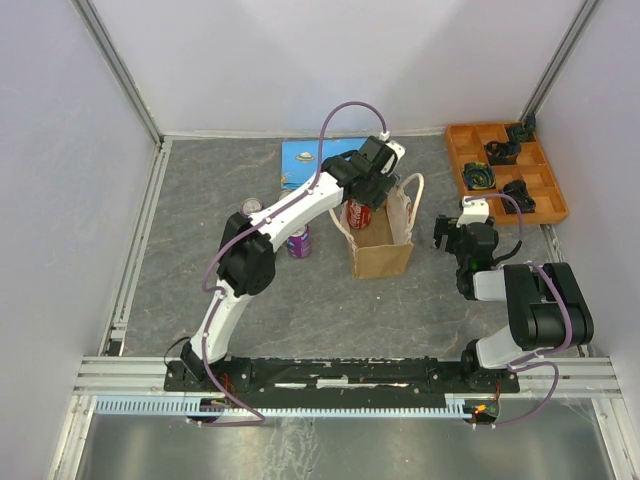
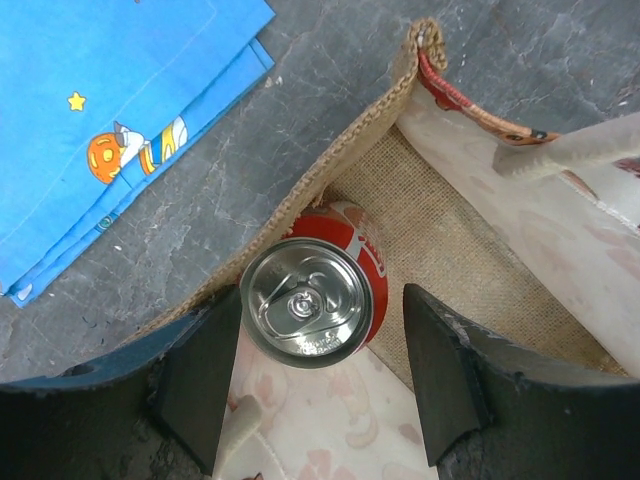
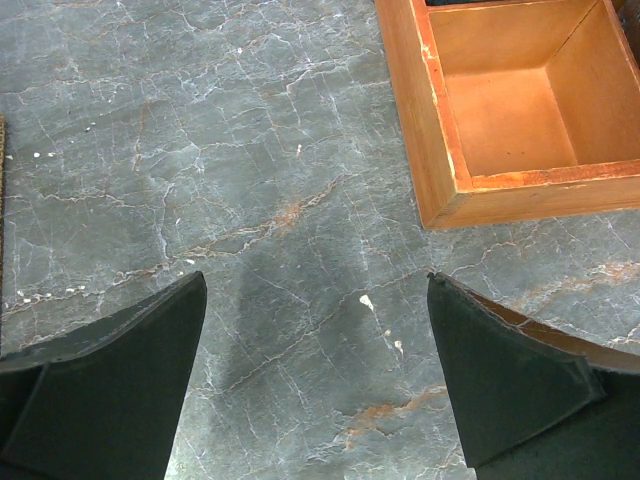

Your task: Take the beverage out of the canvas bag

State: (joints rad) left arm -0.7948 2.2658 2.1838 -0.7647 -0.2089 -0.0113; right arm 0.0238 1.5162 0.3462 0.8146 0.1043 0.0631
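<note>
Right now the left gripper [image 2: 320, 300] hangs over the mouth of the canvas bag [image 1: 382, 255]. Its 2 fingers [image 2: 200, 380] stand partly apart on either side of a red beverage can [image 2: 310, 305]. A sliver of bag lining shows between the can and 1 finger, so nothing is clamped. The can stands upright inside the bag, against its woven wall. A blue cloth [image 2: 120, 110] lies just beyond the bag. The right gripper [image 3: 316, 278] hovers spread wide and empty above the grey table [image 3: 200, 150], near the orange tray [image 3: 440, 150].
</note>
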